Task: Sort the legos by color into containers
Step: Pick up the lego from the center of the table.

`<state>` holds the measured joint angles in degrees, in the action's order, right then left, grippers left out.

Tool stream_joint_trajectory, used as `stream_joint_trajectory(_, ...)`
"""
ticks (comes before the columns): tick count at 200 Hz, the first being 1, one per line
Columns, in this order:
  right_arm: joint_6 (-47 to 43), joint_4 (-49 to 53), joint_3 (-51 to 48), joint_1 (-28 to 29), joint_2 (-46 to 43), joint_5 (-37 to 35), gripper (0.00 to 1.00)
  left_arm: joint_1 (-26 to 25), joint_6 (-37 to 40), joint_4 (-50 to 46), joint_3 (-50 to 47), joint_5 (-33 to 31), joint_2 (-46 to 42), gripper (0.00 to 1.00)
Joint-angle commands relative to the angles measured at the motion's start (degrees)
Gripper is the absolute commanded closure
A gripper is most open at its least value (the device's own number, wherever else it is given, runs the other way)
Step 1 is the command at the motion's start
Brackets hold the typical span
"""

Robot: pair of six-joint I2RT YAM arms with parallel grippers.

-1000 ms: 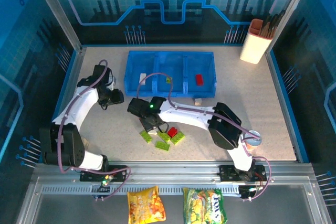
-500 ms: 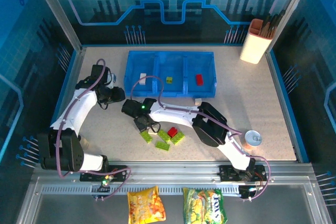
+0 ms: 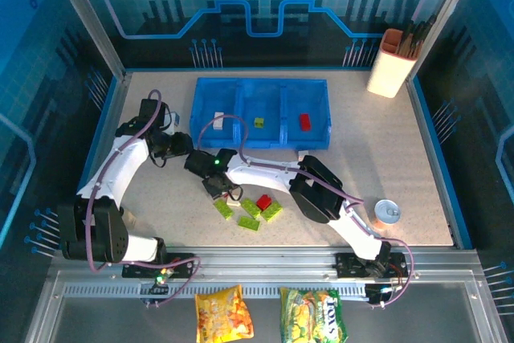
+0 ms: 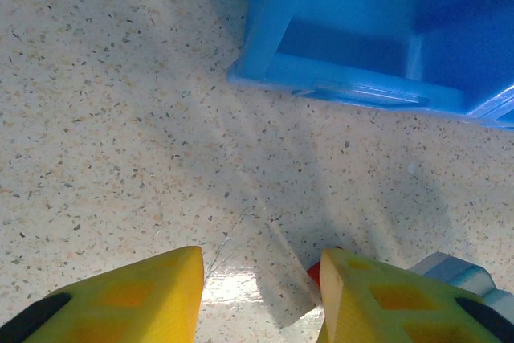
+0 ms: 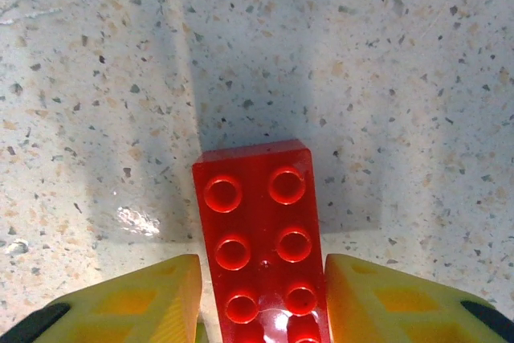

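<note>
- The right tool sits low over the counter with a red brick straight between its fingers.
- Both fingers are still closing on the brick's long sides, so I judge it not yet grasped. It seems to rest on the counter, not yet lifted.
- The brick's long axis runs away from the wrist, in line with the fingers, so the grip is across its narrow width.
- The left tool has its fingers apart over bare counter and grasps nothing. It hangs just off the near-left corner of the tray.
- The tray holds a white brick in the left compartment, a green brick in the middle and another red one in the right.
- From above, the right compartment lies beyond the brick between the fingers and to its right, past the tray's near wall. The right arm is the one placed for it, and the carry likely needs a lift over that wall.
- Loose bricks lie just right of the right tool.
</note>
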<state>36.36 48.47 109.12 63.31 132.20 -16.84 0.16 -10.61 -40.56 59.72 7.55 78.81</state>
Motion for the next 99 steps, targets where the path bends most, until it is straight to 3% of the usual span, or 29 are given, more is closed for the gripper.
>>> stream_joint_trajectory(1,-0.2,0.5,1.9,-0.5,2.7,0.9,0.56,0.4,-0.7,0.5,-0.7,2.2,0.5,0.57)
stream_joint_trajectory(99,0.1,0.4,1.7,-0.5,2.5,0.5,0.65,0.1,-0.4,0.1,-0.4,2.6,1.2,0.57)
